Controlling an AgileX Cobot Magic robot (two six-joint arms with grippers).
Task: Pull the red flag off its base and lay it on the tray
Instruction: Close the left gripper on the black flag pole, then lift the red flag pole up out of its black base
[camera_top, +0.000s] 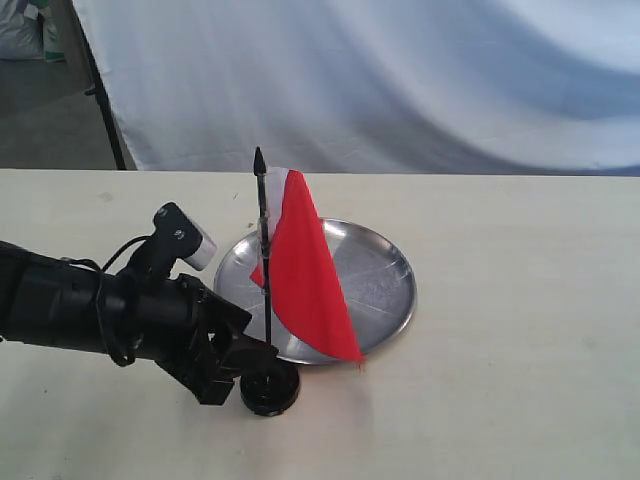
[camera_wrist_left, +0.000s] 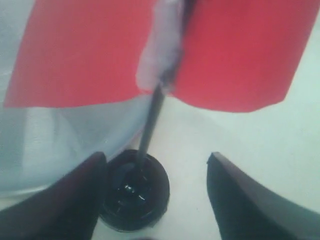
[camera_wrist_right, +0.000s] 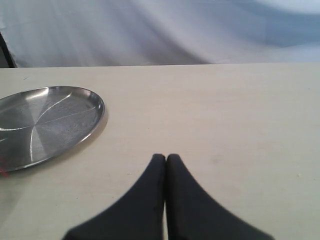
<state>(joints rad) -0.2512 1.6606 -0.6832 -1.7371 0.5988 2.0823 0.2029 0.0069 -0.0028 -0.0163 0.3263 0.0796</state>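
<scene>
The red flag (camera_top: 305, 280) stands upright on its thin black pole (camera_top: 266, 270), which is seated in the small black base (camera_top: 270, 390) on the table just in front of the silver tray (camera_top: 385, 285). The cloth hangs over the tray's near left part. My left gripper (camera_top: 250, 368) is low at the base and open. In the left wrist view the base (camera_wrist_left: 134, 197) lies between the fingers, against one finger (camera_wrist_left: 75, 200) and well apart from the other. The right gripper (camera_wrist_right: 166, 157) is shut on nothing, over bare table beside the tray (camera_wrist_right: 45, 120); the exterior view does not show it.
A white cloth backdrop (camera_top: 400, 80) hangs behind the table's far edge. A black stand leg (camera_top: 105, 110) rises at the back left. Bare table lies right of the tray and in front of the base.
</scene>
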